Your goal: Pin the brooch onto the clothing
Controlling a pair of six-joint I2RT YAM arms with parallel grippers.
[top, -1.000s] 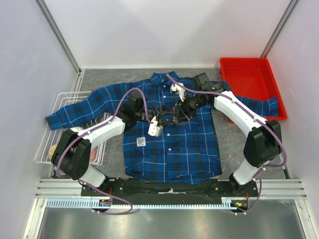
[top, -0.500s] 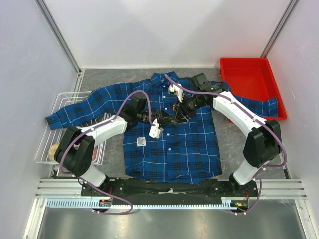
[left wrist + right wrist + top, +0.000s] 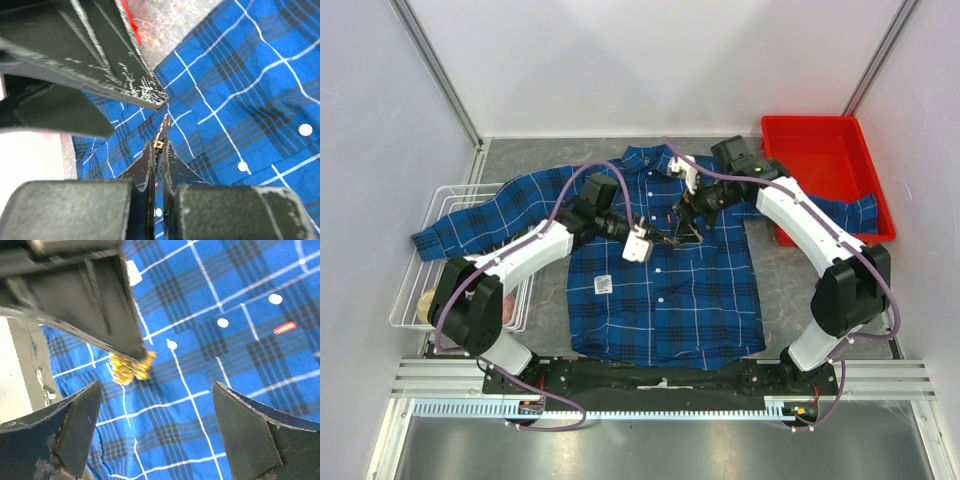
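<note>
One brooch [image 3: 131, 367] in clenched left jaws, right jaws released, over one shirt [image 3: 670, 300].

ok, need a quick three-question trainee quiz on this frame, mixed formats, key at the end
1. True or false: the right gripper is closed on the blue-and-black plaid button-up shirt.
2. Which gripper holds the tiny gold leaf-shaped brooch? A. left gripper. B. right gripper. C. neither.
3. Short answer: what does the sleeve on the right arm's side lie across?

Key
1. False: its jaws stand wide open above the shirt.
2. A: the brooch is pinched at its closed fingertips.
3. The near rim of the red plastic tray.
</note>
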